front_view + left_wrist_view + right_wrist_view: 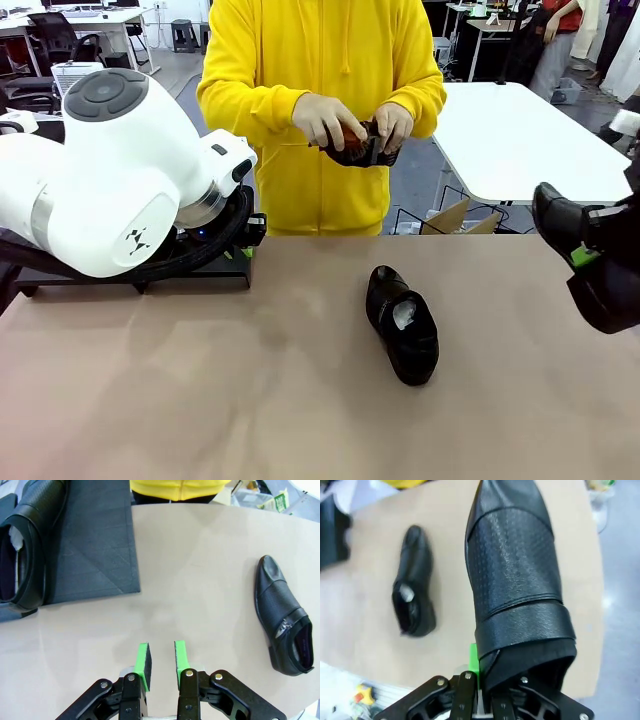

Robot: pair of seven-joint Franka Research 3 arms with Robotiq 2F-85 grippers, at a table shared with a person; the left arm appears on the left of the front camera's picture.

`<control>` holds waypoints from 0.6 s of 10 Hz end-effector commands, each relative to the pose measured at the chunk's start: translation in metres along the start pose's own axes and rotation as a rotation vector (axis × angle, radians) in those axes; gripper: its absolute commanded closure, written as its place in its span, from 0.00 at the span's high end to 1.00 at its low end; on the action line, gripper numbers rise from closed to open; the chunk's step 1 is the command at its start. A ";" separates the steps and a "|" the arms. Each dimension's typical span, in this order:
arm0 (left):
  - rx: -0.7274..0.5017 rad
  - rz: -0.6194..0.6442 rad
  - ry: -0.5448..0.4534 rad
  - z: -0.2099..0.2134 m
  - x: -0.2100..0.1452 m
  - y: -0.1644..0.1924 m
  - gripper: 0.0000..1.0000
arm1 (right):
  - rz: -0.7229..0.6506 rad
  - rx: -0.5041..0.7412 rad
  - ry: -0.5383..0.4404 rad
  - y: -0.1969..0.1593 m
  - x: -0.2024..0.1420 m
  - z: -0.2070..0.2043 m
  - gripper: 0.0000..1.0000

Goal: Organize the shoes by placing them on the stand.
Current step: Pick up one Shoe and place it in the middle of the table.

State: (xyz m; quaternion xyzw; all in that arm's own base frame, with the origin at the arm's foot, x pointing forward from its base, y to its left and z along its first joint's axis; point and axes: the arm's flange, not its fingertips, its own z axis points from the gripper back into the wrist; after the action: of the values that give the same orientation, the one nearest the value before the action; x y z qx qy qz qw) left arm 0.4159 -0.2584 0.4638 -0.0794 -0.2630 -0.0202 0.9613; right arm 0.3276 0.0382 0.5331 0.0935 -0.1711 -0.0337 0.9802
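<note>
A glossy black shoe (402, 322) lies on the tan table right of centre, also in the left wrist view as the shoe (282, 615) and in the right wrist view as the shoe (414, 582). My right gripper (482, 672) is shut on the heel rim of a second shoe (515, 565), held in the air at the table's right edge, where the front view shows that shoe (556, 218). A third shoe (25, 555) rests on the black stand (95, 540). My left gripper (160, 662) hovers over bare table beside the stand, jaws slightly apart with nothing between them.
A person in a yellow hoodie (320, 60) stands at the far side, both hands on a small dark reddish-brown object (355, 148). My bulky left arm (110, 170) covers the table's left rear. A white table (520, 130) stands behind at right.
</note>
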 end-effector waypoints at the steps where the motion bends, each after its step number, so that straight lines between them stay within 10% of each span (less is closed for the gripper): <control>1: 0.021 0.013 -0.015 0.000 0.001 -0.004 0.30 | 0.026 -0.039 0.062 0.044 -0.017 0.001 0.00; 6: 0.021 0.013 -0.015 0.000 0.001 -0.004 0.30 | 0.000 0.000 0.000 0.000 0.000 0.000 0.00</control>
State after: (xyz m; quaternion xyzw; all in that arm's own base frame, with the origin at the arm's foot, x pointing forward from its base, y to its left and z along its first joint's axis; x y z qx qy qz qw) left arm 0.4159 -0.2583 0.4639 -0.0794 -0.2631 -0.0201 0.9613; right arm 0.3250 0.0356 0.5282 0.0919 -0.1568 -0.0449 0.9823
